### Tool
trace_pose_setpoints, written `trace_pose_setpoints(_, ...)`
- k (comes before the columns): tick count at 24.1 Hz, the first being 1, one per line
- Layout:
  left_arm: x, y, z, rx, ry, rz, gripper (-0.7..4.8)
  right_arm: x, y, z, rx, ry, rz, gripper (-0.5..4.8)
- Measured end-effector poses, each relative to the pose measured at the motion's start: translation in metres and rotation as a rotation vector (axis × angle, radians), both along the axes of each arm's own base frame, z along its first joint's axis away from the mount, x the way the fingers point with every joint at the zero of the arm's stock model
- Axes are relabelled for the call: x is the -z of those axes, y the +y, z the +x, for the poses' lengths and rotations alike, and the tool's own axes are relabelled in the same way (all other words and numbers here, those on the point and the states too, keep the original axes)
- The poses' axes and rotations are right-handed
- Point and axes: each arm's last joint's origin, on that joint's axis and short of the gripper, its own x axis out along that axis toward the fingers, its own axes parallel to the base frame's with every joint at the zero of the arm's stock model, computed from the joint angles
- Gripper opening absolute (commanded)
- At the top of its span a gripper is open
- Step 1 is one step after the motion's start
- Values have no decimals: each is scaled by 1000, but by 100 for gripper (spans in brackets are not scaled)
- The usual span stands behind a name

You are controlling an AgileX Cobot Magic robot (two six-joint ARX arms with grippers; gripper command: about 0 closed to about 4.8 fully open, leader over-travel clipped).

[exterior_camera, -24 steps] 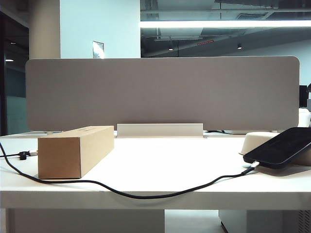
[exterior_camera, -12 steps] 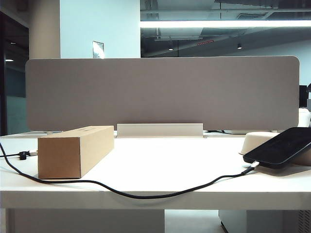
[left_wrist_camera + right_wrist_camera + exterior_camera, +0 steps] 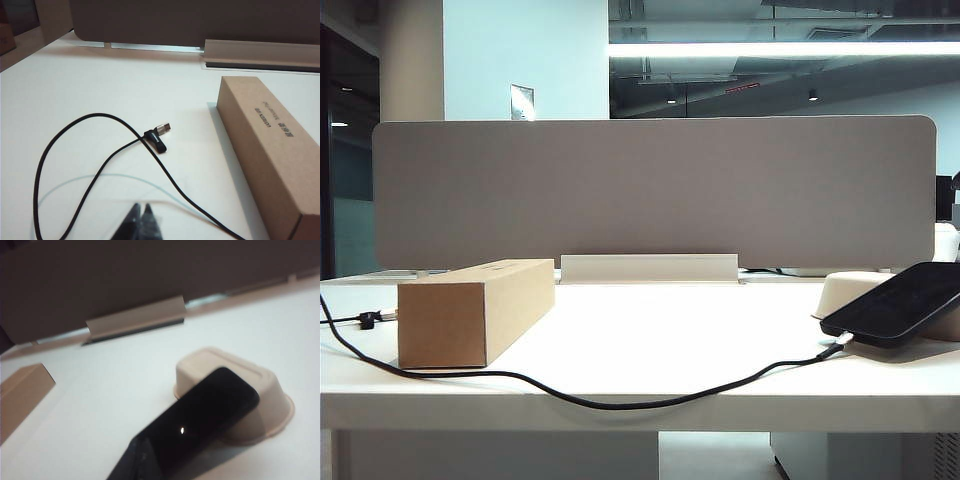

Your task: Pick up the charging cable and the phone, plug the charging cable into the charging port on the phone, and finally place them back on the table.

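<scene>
One phone (image 3: 900, 303) leans tilted on one upturned cream tray (image 3: 260, 390), one charging cable (image 3: 590, 396) plugged into it, beside one cardboard box (image 3: 470, 310) on the tabletop (image 3: 660, 330). Left gripper (image 3: 140, 222) and right gripper (image 3: 137, 462) hover, jaws closed and empty.

White table (image 3: 650, 330), smooth top, thick pale front edge. Cardboard box (image 3: 475, 310) lies lengthwise on its left part, beside and beyond the closed left gripper (image 3: 141, 216). Charging cable (image 3: 590, 400) runs from the left edge past the box front, sags over the front edge, and rises to the phone (image 3: 900, 303) at right; a loop and one metal-tipped end lie just ahead of the left jaws. Cream upturned tray (image 3: 235, 390) rests on the table ahead of the closed right gripper (image 3: 137, 460). The phone leans tilted on it, lower end nearest those jaws.
</scene>
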Motion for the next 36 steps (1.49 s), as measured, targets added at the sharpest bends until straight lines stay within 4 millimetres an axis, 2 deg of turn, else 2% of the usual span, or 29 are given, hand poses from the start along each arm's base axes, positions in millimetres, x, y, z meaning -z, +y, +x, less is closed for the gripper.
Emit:
trace_pose_setpoints(3,0,0,0,0,0,0,-6,-6,3,-5,-23,-76,-9,-5)
trace_pose_setpoints(9,0,0,0,0,0,0,-6,-4,7,-5,-32,-54,-7,-5)
trace_pose_setpoints(16,0,0,0,0,0,0,-6,0,10,-5,35,-37,-109,-5)
trace_pose_setpoints(21,0,0,0,0,0,0,-6,4,6,-5,180,13,-142,-5)
trace_pose_setpoints(27,0,0,0,0,0,0,-6,4,8,-5,118,7,-142,-5)
trace_pose_setpoints(36,0,0,0,0,0,0,-6,4,1,-4,136,8,-133,-5)
